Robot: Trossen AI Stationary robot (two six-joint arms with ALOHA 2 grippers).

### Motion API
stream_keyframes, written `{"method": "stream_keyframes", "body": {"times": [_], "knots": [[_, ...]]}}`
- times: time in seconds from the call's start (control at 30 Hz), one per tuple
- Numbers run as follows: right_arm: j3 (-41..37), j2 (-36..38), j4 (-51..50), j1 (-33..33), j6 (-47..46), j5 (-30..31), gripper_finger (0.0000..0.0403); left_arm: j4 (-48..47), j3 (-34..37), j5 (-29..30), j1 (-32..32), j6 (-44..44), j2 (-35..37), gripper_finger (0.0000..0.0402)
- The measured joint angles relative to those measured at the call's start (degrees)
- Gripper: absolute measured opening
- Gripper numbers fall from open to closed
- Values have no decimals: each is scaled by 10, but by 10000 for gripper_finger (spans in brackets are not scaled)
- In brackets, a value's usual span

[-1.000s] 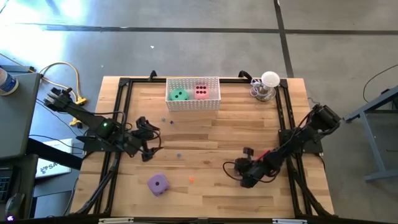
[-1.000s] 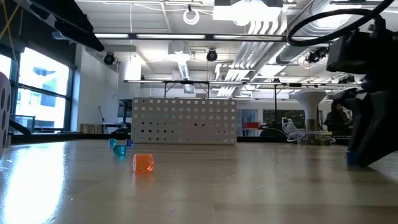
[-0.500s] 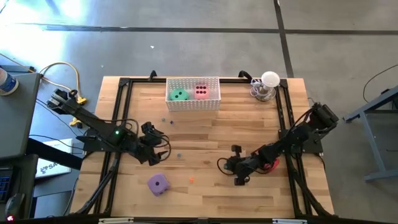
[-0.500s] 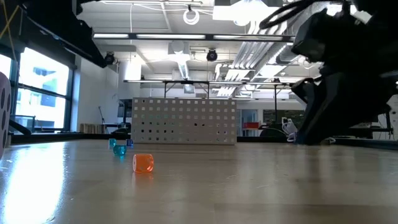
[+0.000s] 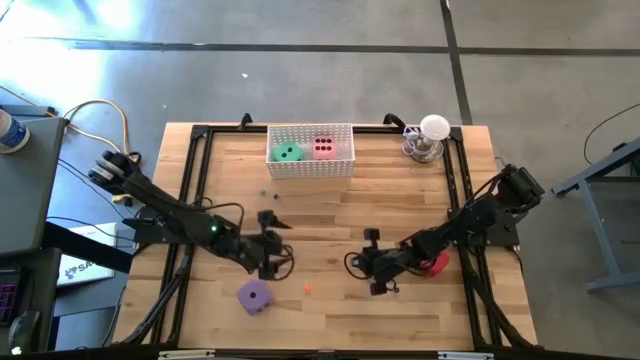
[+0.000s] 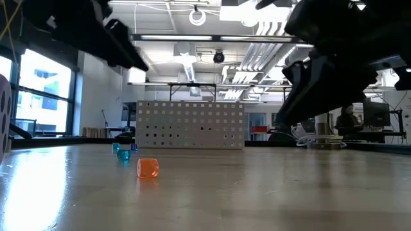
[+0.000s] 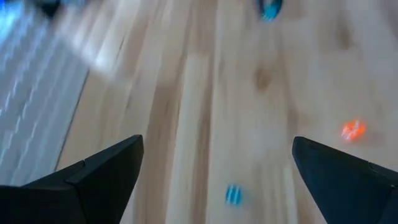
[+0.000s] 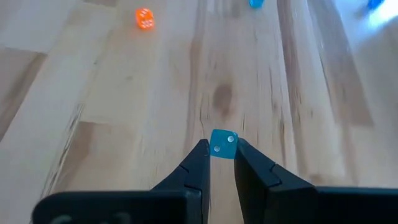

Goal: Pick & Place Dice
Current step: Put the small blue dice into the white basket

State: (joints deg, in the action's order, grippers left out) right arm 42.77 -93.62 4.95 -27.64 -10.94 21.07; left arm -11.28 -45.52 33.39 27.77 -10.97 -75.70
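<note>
On the wooden bench (image 5: 330, 215) we see a white perforated basket (image 5: 311, 165) at the far edge; the green die (image 5: 289, 152) and the pink die (image 5: 324, 146) lie inside it. The purple die (image 5: 253, 295) sits near the front left corner, and the red die (image 5: 434, 264) lies at the right edge, partly hidden by the right arm. They look soft and light, so we would grip two opposite faces. The left gripper (image 5: 276, 258) hangs high above the bench a little behind the purple die, fingers wide apart. The right gripper (image 8: 219, 163) stretches toward the middle, fingers clamped on a tiny blue die (image 8: 222, 144). A tiny orange die (image 8: 144, 17) lies apart.
</note>
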Motion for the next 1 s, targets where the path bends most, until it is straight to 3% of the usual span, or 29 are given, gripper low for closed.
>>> {"method": "stream_keyframes", "body": {"times": [0.27,0.37,0.53,0.77,1.0], "knots": [[14,46,-22,14,60,38,41,208,0,24,0,258,-71,400],[13,90,-12,23,54,35,41,248,0,23,0,255,-100,400],[14,136,46,34,59,-24,41,265,0,21,0,235,-125,400],[14,124,94,22,-28,-37,41,318,0,13,4,228,-125,400],[14,95,194,32,-74,-89,41,382,0,25,24,308,-132,400]]}}
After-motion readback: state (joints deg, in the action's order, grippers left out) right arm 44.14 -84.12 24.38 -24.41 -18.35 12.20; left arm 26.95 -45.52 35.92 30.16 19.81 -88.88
